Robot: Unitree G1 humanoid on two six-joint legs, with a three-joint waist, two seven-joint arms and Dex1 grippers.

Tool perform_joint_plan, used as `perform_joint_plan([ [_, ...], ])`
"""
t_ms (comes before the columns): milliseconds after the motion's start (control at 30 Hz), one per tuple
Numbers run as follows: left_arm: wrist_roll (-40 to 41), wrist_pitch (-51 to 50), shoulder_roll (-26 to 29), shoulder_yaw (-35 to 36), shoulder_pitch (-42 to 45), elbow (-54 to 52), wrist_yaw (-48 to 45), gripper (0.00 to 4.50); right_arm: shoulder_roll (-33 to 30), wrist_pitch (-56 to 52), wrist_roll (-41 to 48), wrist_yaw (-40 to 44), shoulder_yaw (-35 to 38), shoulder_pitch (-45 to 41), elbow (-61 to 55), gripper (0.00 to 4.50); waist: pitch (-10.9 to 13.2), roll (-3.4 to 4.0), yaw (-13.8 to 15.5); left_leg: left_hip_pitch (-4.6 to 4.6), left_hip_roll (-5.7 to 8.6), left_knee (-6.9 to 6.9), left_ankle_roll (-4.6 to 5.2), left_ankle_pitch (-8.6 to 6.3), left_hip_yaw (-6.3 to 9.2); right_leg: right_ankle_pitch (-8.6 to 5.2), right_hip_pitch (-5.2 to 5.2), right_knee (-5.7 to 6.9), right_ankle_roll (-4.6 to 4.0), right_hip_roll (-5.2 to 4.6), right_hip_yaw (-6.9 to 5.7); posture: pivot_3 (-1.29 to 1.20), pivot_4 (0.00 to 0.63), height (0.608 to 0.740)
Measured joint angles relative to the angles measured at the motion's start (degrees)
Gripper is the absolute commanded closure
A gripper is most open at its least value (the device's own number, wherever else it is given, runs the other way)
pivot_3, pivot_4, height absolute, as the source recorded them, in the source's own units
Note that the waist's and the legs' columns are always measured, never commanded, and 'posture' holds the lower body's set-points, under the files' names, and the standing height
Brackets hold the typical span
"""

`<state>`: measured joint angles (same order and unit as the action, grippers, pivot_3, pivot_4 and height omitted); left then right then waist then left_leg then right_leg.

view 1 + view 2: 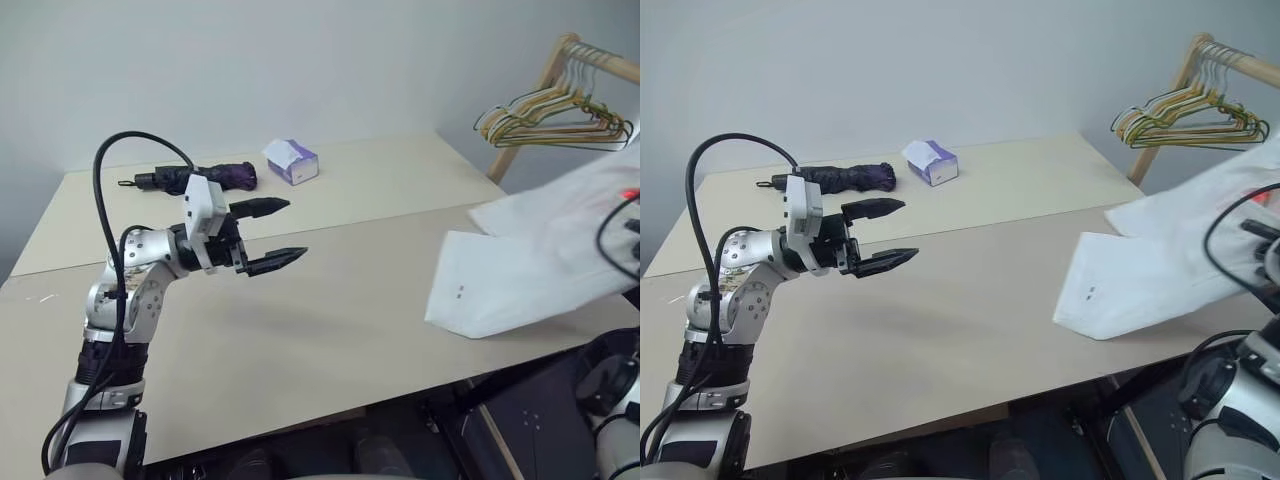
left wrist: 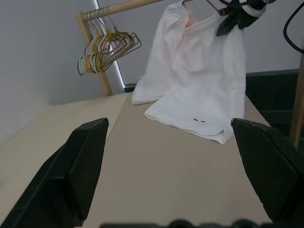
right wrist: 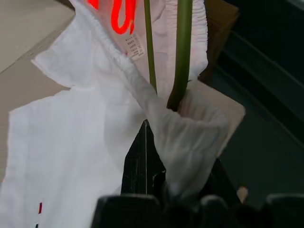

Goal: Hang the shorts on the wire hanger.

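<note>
Over on the right side of the table [image 1: 300,330], I see the shorts [image 1: 520,275] lifted up at one end, with the low end and its two tiny dark marks lying on the tabletop. My right gripper [image 2: 233,18] is up high and squeezed tight on the white cloth and on the wire hanger [image 3: 183,52]. From the right wrist view, two thin olive bars of that hanger go up through the waistband, and the cloth wraps around my black fingers [image 3: 140,164]. From the left wrist view, the shorts hang down from the right gripper like a little flag, and the bottom hem touches the table. My left gripper [image 1: 275,235] is up above the left part of the table, well apart from the shorts. It points sideways toward them, its two black fingers spread wide with nothing between them. Behind it, near the wall, a dark folded umbrella [image 1: 200,178] lies on the table, and a small white-and-purple tissue box [image 1: 291,160] sits just beside it. At the far right corner, a bunch of colored hangers [image 1: 555,118] hangs on a wooden rack [image 1: 540,85].
</note>
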<state>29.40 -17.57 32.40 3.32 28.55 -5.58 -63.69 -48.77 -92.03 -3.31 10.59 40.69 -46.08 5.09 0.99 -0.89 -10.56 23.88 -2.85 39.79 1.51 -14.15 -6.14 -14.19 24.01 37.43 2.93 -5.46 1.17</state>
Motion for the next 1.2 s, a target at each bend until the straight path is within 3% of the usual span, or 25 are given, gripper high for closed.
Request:
perform_joint_plan([
  [133, 0.04, -0.07, 0.38, -0.07, 0.06, -0.30, -0.14, 0.04, -5.75, 3.64, 0.33, 0.01, -0.57, -4.75, 13.10, 4.50, 0.05, 0.05, -1.08, -0.63, -0.02, -0.21, 0.02, -0.01, -0.04, 0.00, -0.71, -0.40, 0.01, 0.03, 0.00, -0.21, 0.000, 0.740],
  [333, 0.22, -0.24, 1.68, -0.09, 0.29, -0.65, -0.85, 0.04, -12.41, 16.11, 1.90, 0.47, -7.87, -15.29, 39.02, 4.50, 0.27, 0.12, -3.11, -1.68, 0.06, -0.79, 0.07, -0.04, -0.01, -0.08, -1.56, -0.91, 0.00, 0.00, 0.48, -0.20, 0.000, 0.740],
  [600, 2.52, -1.30, 1.92, 0.17, 0.34, -3.75, -0.91, 0.04, -16.46, 34.15, 2.58, -0.55, -11.25, -22.76, 62.02, 4.50, 0.56, 0.25, -3.62, -1.84, 0.07, -1.03, 0.08, -0.05, -0.10, 0.04, -1.70, -1.27, 0.20, 0.05, 0.70, -0.18, 0.000, 0.740],
  [800, 6.54, -1.36, 1.92, 1.95, -1.56, -6.02, -1.79, 0.04, -17.13, 39.22, 4.99, -2.84, -10.88, -22.98, 68.06, 4.50, 0.69, 0.38, -3.38, -1.87, 0.08, -1.03, 0.09, -0.06, -0.12, 0.05, -1.71, -1.28, 0.23, 0.05, 0.75, -0.16, 0.000, 0.740],
  [1200, 6.47, -0.94, 1.91, 1.97, -2.09, -6.18, -1.96, 0.04, -20.15, 44.59, 9.34, -4.29, -9.89, -22.73, 70.82, 4.50, 0.80, 0.47, -2.76, -1.87, 0.08, -1.04, 0.09, -0.06, -0.14, -0.01, -1.71, -1.32, 0.28, 0.06, 0.78, -0.16, 0.000, 0.740],
])
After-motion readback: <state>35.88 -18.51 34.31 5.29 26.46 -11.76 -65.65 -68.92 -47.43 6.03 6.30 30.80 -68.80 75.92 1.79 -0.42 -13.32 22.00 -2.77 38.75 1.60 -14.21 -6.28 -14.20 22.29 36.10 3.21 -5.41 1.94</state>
